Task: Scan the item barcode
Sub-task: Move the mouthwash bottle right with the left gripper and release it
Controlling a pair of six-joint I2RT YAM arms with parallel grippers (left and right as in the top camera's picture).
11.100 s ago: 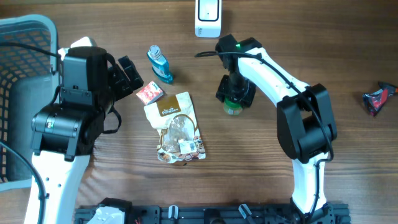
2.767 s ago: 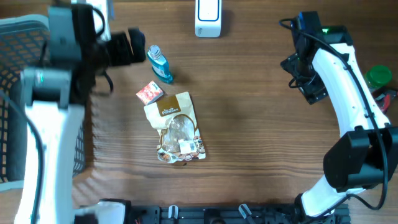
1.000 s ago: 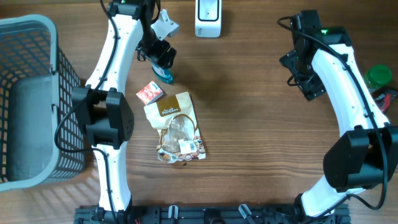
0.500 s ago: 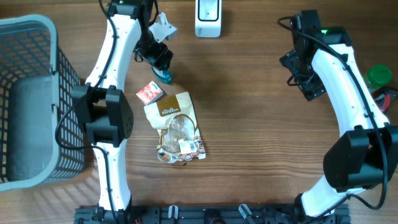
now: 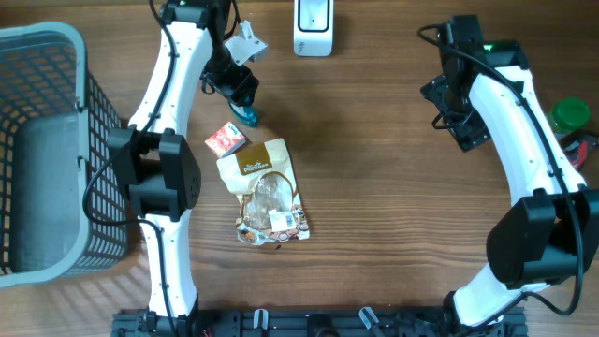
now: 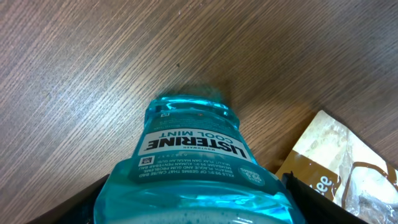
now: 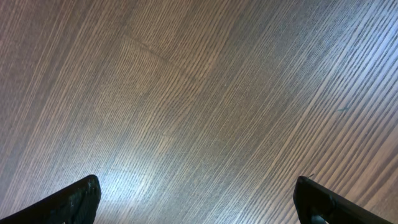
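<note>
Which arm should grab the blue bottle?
Left. The left gripper straddles the bottle. The right gripper hangs open over bare table, far from it.

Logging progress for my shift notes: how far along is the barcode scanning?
Possibly done: the jar sits aside, far right. In hand: the left fingers flank the bottle on the table; grip unclear. Left: lifting it to the scanner; bag and red box wait.
</note>
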